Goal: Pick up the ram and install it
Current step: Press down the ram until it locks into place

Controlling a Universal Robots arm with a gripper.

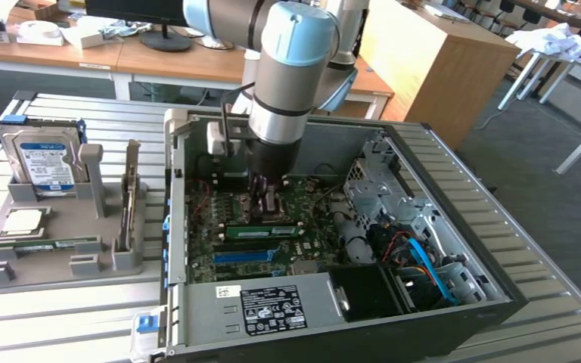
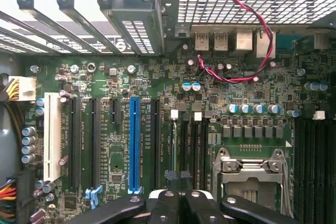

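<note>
The ram (image 1: 260, 231), a slim green stick with a white label, stands on edge in a black slot on the motherboard inside the open computer case (image 1: 492, 249). My gripper (image 1: 268, 210) hangs straight down over its middle, fingers shut. In the wrist view the ram (image 2: 173, 145) appears edge-on as a thin green line running out from under my closed gripper (image 2: 178, 174). Whether the fingertips touch its top edge I cannot tell. A long blue slot (image 1: 245, 257) (image 2: 135, 145) lies beside it.
The CPU socket (image 2: 249, 177) sits next to the slots, with red wires (image 2: 236, 74) beyond. On the exterior view's left, a grey tray (image 1: 58, 265) holds a hard drive (image 1: 43, 159), another green stick (image 1: 54, 243) and an upright card (image 1: 129, 200). The power supply (image 1: 270, 306) fills the case's near side.
</note>
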